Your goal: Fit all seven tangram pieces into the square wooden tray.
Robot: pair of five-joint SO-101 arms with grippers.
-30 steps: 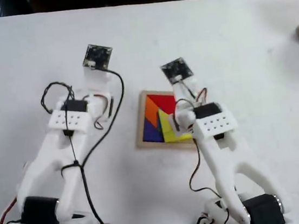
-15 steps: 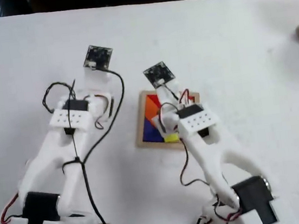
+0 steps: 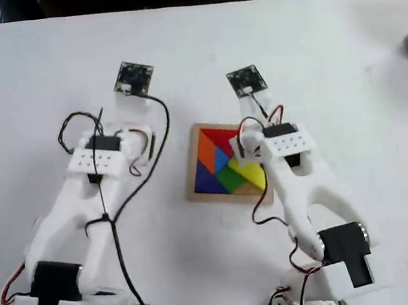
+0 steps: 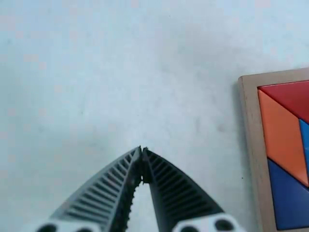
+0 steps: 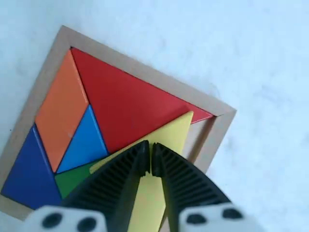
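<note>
— While the right pincer (image 5: 149, 147) hangs pressed together and empty over the yellow triangle (image 5: 174, 129), how would that piece handle?

— Thin, stiff and light, I'd judge, with a smooth painted face that slides easily. Lying flat, it offers no edge to pinch, so a nudge against its long side or a press on its face suits better. It lies in the wooden tray (image 5: 49, 72), seemingly skewed, with bare wood showing beside it.

— How many pieces do you count?

— Six in the one tray: red triangle (image 5: 130, 101), orange parallelogram (image 5: 60, 108), light blue triangle (image 5: 84, 142), dark blue triangle (image 5: 24, 169), green piece (image 5: 72, 179) and the yellow. A seventh may hide under the pincer.

— And the other arm?

— Its left pincer (image 4: 141, 151) is also closed on nothing, over bare tabletop (image 4: 96, 72) beside the tray.
</note>
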